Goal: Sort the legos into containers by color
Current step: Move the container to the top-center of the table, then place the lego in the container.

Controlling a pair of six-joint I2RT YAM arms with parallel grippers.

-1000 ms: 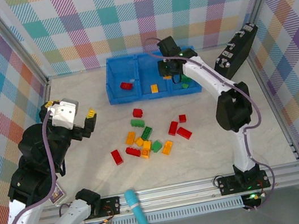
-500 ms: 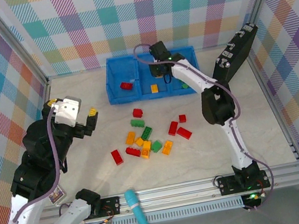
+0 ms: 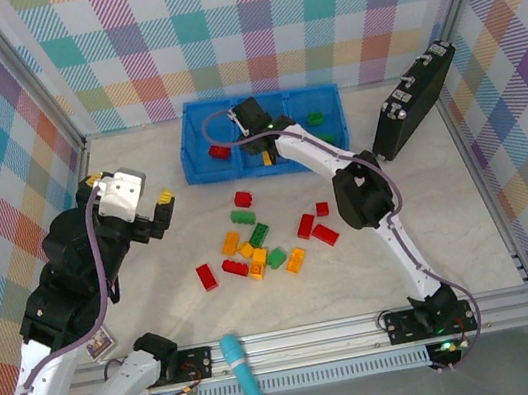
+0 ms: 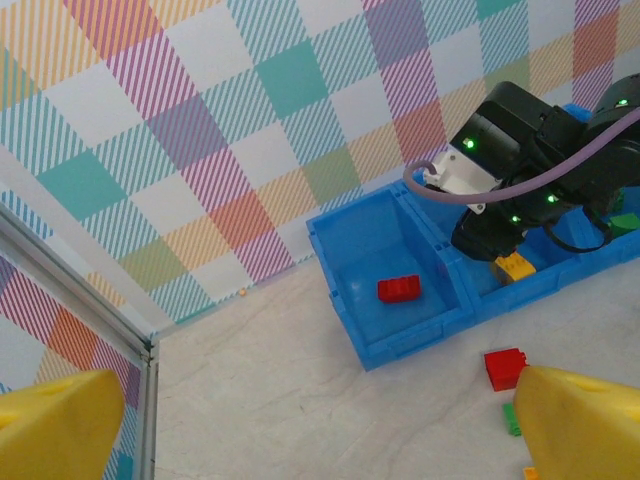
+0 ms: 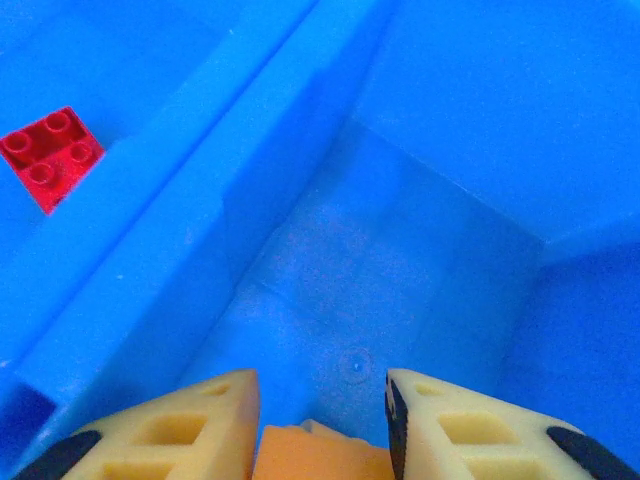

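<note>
The blue bin [image 3: 230,174] stands at the back of the table. A red lego [image 3: 220,150] lies in its left compartment and a green one [image 3: 323,137] in its right. My right gripper [image 5: 322,400] hangs inside the middle compartment, close to the divider, its jaws narrow with an orange lego [image 5: 320,455] between them. An orange brick [image 4: 513,265] shows just under that gripper in the left wrist view. Several loose red, green and orange legos [image 3: 258,249] lie mid-table. My left gripper [image 4: 320,430] is raised at the left, wide open and empty.
A black case [image 3: 415,101] leans against the right wall beside the bin. A teal marker [image 3: 246,383] lies across the front rail. Plaid walls and metal frame posts close in the table on three sides.
My right gripper has swung left along the bin, from over the right compartment to the middle one near the left divider. The left arm has barely shifted.
</note>
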